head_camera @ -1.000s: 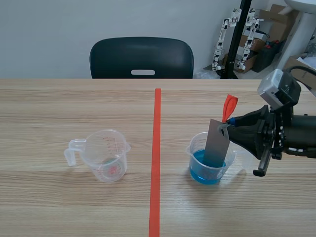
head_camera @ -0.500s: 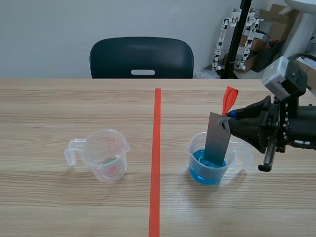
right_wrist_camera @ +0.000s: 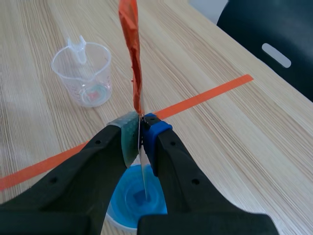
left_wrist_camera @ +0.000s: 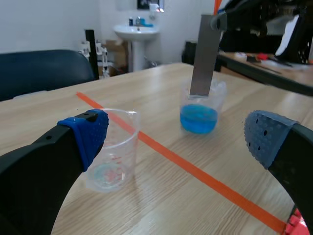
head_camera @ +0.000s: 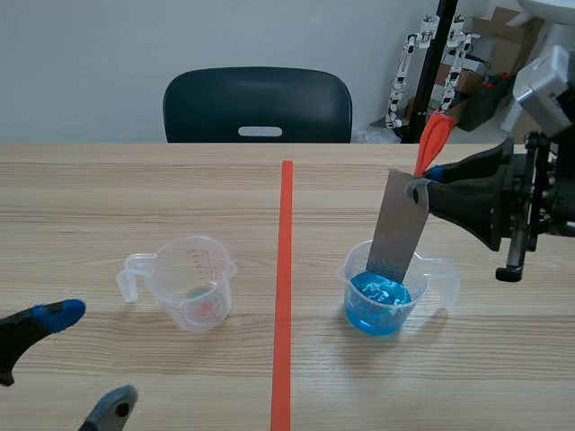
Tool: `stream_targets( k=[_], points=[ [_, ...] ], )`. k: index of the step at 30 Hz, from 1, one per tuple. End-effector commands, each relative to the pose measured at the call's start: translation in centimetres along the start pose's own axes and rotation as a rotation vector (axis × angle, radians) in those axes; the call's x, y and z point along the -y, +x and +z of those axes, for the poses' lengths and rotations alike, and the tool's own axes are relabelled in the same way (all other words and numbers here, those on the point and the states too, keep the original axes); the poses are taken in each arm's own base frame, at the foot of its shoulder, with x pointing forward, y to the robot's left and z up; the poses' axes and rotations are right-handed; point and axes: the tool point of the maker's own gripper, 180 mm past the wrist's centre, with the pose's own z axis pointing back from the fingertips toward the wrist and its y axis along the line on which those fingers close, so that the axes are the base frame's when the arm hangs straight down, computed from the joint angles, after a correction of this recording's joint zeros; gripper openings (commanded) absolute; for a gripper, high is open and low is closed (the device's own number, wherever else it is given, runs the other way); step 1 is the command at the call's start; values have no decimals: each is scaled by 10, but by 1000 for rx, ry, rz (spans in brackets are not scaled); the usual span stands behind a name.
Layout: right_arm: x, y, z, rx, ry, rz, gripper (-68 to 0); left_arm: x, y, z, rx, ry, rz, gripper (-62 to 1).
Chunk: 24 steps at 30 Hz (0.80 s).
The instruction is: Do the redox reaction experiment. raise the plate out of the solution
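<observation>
The right gripper (head_camera: 429, 193), clamped on the top of the plate (head_camera: 397, 229), is holding its lower edge seemingly clear of the blue solution (head_camera: 377, 305) but inside the beaker (head_camera: 352, 274), leaving only final clearance; the left gripper (left_wrist_camera: 173, 133) is hanging with fingers apart.

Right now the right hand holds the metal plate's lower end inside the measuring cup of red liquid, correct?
The liquid is blue, not red; the scene view shows it. Otherwise correct: the right hand holds the metal plate, lower end inside the measuring cup.
</observation>
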Motion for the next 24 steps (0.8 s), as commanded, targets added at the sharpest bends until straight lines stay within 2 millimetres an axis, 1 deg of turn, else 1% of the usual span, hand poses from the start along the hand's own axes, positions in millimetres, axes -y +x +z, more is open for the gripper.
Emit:
stream_targets(
  k=[1, 3, 4, 5, 7, 9, 11, 14, 17, 18, 24],
  points=[
    [5, 20, 4, 44, -2, 20, -669, -6, 9, -16, 10, -30, -24, -29],
    [4, 27, 5, 58, 4, 15, -669, -9, 10, -32, -25, -64, -55, -31],
    [3, 30, 6, 63, 8, 14, -669, -10, 13, -39, -30, -76, -72, -49],
    [3, 33, 7, 67, 11, 13, -669, -12, 17, -46, -29, -89, -92, -83],
    [2, 39, 9, 76, 17, 10, -669, -14, 25, -57, -20, -115, -120, -162],
    [1, 44, 10, 84, 22, 5, -669, -15, 31, -67, -20, -139, -144, -223],
    [1, 48, 12, 91, 25, -1, -669, -18, 35, -77, -27, -154, -179, -314],
    [1, 53, 15, 92, 30, -6, -669, -21, 31, -90, -67, -175, -214, -461],
    [0, 57, 17, 84, 36, -15, -669, -22, 23, -104, -119, -201, -244, -577],
    [0, 58, 18, 80, 39, -19, -669, -21, 20, -109, -134, -211, -251, -585],
    [-4, 68, 23, 70, 57, -28, -669, -15, 13, -138, -180, -251, -282, -585]
  ],
)
